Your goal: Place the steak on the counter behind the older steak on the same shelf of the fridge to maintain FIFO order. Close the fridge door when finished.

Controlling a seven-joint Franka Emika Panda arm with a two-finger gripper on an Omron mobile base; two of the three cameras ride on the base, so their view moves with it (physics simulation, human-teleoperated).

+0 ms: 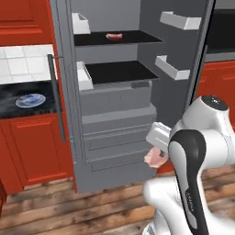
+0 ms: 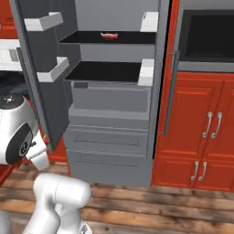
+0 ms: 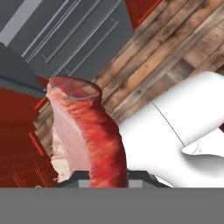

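Your claw point(image 1: 158, 156) is clenched on the steak point(image 3: 85, 135), carried low beside the fridge point(image 1: 114, 114) drawers; the older steak point(image 1: 113, 36) lies mid-shelf above, leaving room behind it.

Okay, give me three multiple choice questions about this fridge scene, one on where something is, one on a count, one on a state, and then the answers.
1. Where does the older steak lie?
A. upper black shelf
B. lower black shelf
C. a door bin

2. How many steaks lie on the fridge shelves?
A. none
B. one
C. two

3. What is the gripper doing?
A. open and empty
B. shut on the steak
C. shut on a door handle

Answers: 1 A, the pink slab sits on the top shelf. 2 B, the lower shelf is bare. 3 B, the hand view shows meat rising between the fingers.
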